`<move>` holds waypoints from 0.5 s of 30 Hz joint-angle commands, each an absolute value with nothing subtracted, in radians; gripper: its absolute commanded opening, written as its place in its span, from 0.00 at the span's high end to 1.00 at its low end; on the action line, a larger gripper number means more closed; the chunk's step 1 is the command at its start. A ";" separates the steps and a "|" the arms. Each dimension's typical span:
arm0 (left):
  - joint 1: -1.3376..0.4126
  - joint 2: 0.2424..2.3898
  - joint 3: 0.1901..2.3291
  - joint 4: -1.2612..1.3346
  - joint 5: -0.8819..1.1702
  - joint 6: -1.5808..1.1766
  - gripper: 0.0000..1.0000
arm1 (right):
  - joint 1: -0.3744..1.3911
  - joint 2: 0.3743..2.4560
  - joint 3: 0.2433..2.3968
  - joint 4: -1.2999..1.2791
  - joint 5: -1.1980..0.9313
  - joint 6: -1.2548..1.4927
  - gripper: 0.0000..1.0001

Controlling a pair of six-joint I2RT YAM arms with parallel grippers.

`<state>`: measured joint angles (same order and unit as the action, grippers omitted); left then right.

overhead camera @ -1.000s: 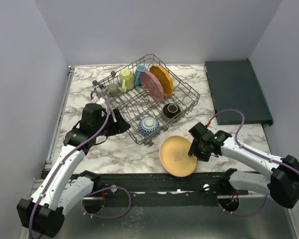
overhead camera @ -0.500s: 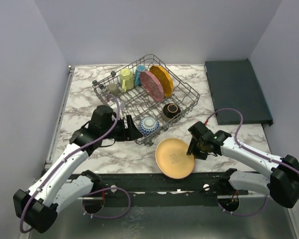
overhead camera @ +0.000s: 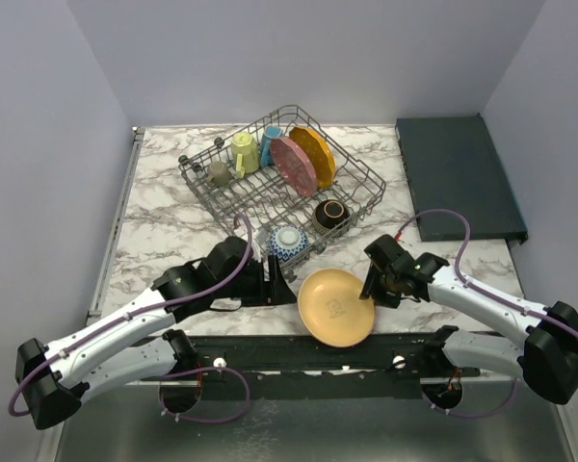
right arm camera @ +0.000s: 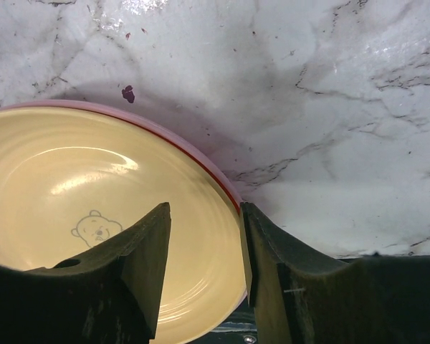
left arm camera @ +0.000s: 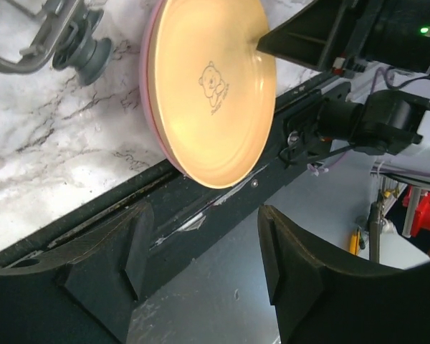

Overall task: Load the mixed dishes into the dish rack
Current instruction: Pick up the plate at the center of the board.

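A yellow-faced plate with a pink rim and a bear drawing [overhead camera: 335,306] is held tilted above the table's near edge. My right gripper [overhead camera: 374,287] is shut on its right rim; in the right wrist view my fingers [right arm camera: 204,244] straddle the plate's edge [right arm camera: 93,215]. My left gripper [overhead camera: 281,286] is open and empty just left of the plate. In the left wrist view the gripper [left arm camera: 201,240] faces the plate [left arm camera: 211,86]. The grey wire dish rack [overhead camera: 366,173] behind holds a pink plate [overhead camera: 294,166], an orange plate [overhead camera: 313,154], two mugs and bowls.
In the rack stand a yellow-green mug [overhead camera: 244,152], a blue mug [overhead camera: 270,142], a grey cup [overhead camera: 219,173], a dark brown bowl [overhead camera: 330,213] and a blue-white bowl [overhead camera: 287,241]. A dark flat tray [overhead camera: 458,173] lies at the right. The rack's foot [left arm camera: 86,50] is close to the plate.
My left arm has swung from beside the rack down and right to just left of the plate. My right gripper has carried the plate slightly left.
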<state>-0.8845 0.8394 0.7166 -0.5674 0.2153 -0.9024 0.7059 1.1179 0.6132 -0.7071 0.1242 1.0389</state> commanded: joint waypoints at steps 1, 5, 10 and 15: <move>-0.951 0.877 0.680 -0.553 0.101 -1.013 0.34 | 0.711 1.111 0.597 -0.683 0.098 1.030 0.51; -0.971 0.934 0.660 -0.518 0.099 -1.045 0.34 | 0.712 1.112 0.595 -0.677 0.093 1.028 0.51; -0.985 0.998 0.649 -0.455 0.104 -1.077 0.34 | 0.711 1.102 0.594 -0.673 0.090 1.025 0.51; -0.989 1.069 0.658 -0.406 0.113 -1.089 0.34 | 0.711 1.087 0.583 -0.669 0.087 1.025 0.51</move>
<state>-0.9810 1.0229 0.6548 -0.4793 0.1310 -1.0615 0.7059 1.0992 0.6121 -0.6937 0.1146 1.0271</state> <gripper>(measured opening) 0.661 0.489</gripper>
